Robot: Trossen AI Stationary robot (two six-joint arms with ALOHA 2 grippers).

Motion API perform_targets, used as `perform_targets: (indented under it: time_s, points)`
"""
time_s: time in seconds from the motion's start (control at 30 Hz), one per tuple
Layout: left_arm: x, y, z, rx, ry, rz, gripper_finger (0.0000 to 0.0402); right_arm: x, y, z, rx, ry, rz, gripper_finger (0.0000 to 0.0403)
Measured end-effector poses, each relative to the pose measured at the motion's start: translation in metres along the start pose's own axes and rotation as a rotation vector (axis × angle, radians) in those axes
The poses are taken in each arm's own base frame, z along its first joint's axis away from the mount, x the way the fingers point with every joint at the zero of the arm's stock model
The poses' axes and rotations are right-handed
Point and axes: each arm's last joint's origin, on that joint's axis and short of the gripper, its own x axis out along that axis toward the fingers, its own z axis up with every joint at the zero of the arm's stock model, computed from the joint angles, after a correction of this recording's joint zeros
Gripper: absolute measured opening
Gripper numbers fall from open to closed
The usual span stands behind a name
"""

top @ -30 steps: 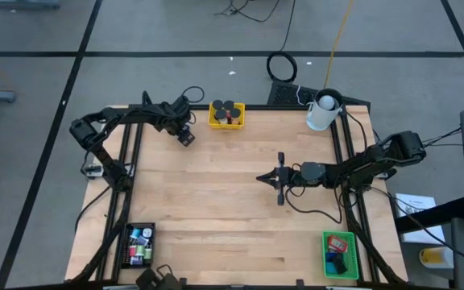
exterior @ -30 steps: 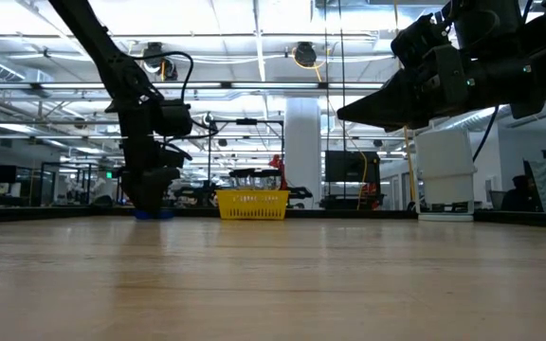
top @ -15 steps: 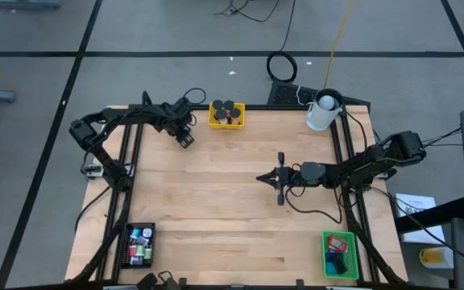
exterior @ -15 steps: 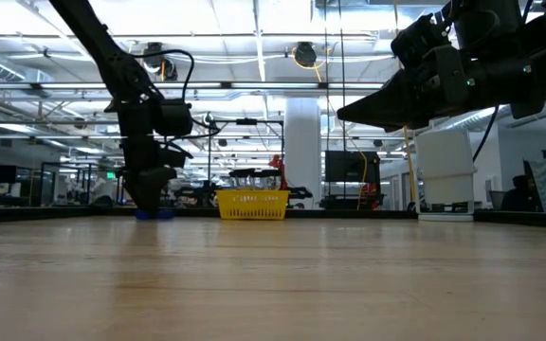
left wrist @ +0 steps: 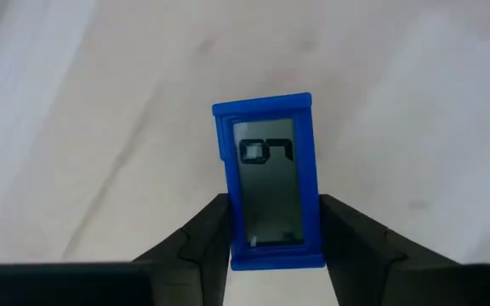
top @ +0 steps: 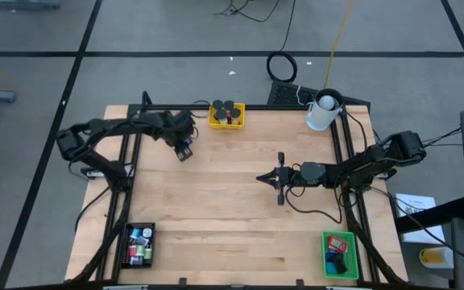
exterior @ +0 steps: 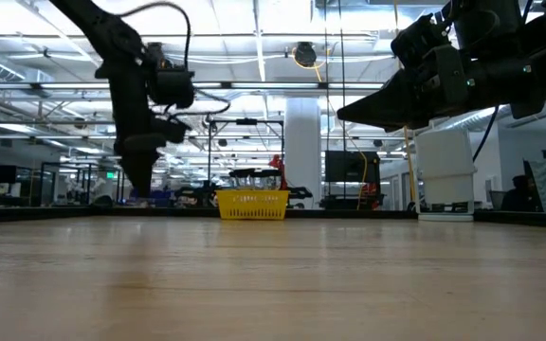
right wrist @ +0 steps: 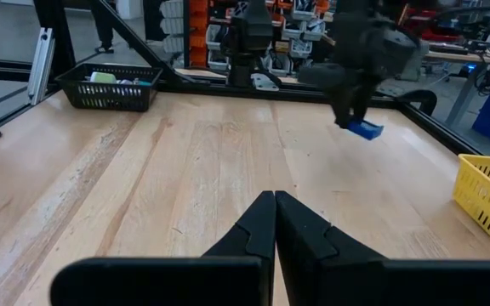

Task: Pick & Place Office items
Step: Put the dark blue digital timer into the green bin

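Left wrist view shows a flat blue block (left wrist: 269,183) with a grey window pinched in the left gripper's (left wrist: 270,234) jaws.

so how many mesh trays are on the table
3: yellow tray at the far edge, black tray at the near left corner, green tray at the near right corner. None looks hidden.
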Motion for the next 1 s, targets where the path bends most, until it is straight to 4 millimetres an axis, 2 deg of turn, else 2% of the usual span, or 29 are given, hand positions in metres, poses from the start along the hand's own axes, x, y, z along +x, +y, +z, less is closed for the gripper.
perform_targets:
  time_s: [0.17, 0.43, 0.7, 1.0]
  points:
    - [-0.007, -0.047, 0.001, 0.116, -0.069, -0.058, 0.016, 0.0, 0.0, 0.0, 0.0, 0.0, 0.0, 0.0001]
    - [-0.012, -0.118, 0.013, 0.213, -0.323, -0.25, 0.0157, 0.0, 0.0, 0.0, 0.0, 0.0, 0.0, 0.0001]
    - [0.018, -0.157, 0.027, 0.279, -0.408, -0.383, 0.016, 0.0, 0.0, 0.0, 0.0, 0.002, 0.0, 0.0001]
    - [0.04, -0.202, 0.076, 0.412, -0.448, -0.384, 0.0163, 0.0, 0.0, -0.001, -0.001, 0.009, 0.0, 0.0001]
